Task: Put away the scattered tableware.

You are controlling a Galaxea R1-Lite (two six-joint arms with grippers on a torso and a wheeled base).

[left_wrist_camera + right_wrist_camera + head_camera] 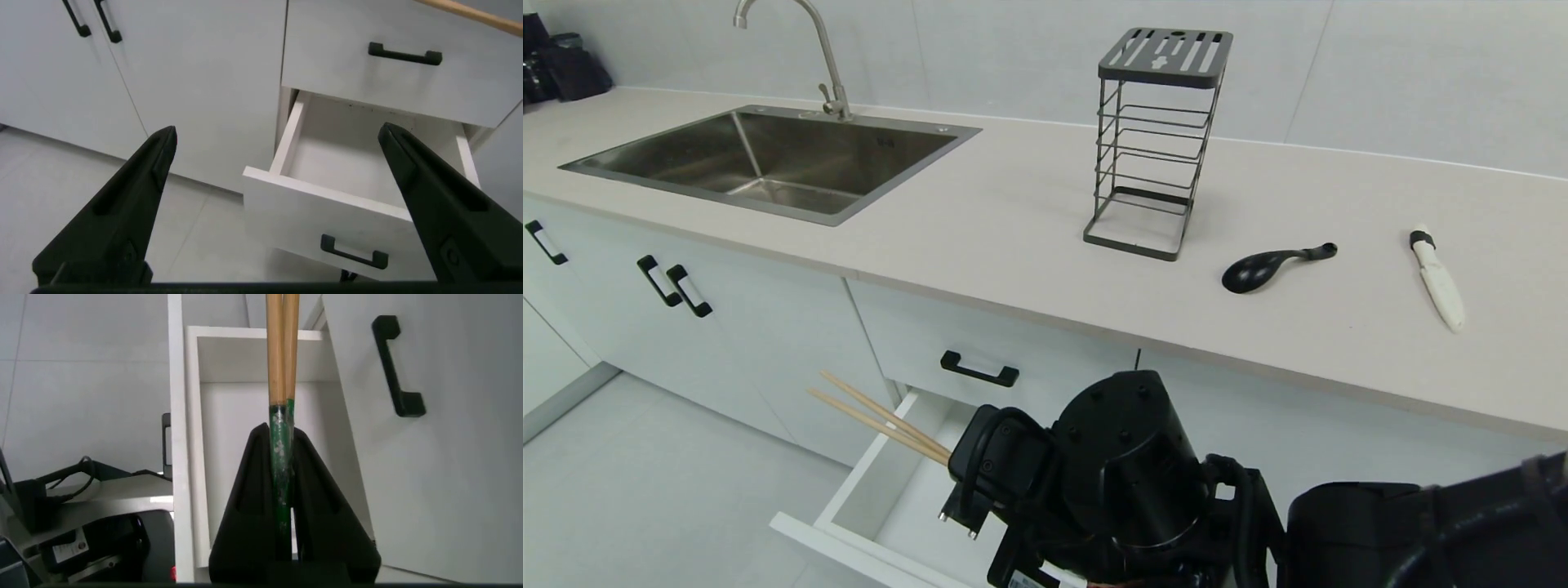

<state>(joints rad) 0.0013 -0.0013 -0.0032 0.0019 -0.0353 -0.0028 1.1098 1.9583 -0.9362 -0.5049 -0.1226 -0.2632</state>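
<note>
Right end effector [282, 437] pinching chopsticks [280, 351], tips toward 10 o'clock over open drawer [870, 457] | left end effector [278, 135] spread | I'd lower them flat, aligned lengthwise between the walls, then release.

Soft, even light from overhead fills the head view. The pale beige stone counter [1013, 212] is bright without glare, and the dark wire rack with a slotted top [1156, 147], upper centre, casts barely any shadow. The brushed steel sink [768, 159], upper left, carries dull streaked reflections. The left end effector [278, 135] shows as a flat black silhouette against the white open drawer [343, 163]. The tan bamboo chopsticks with green ends [278, 351], pinched in the dark right end effector [282, 437], are evenly lit.
</note>
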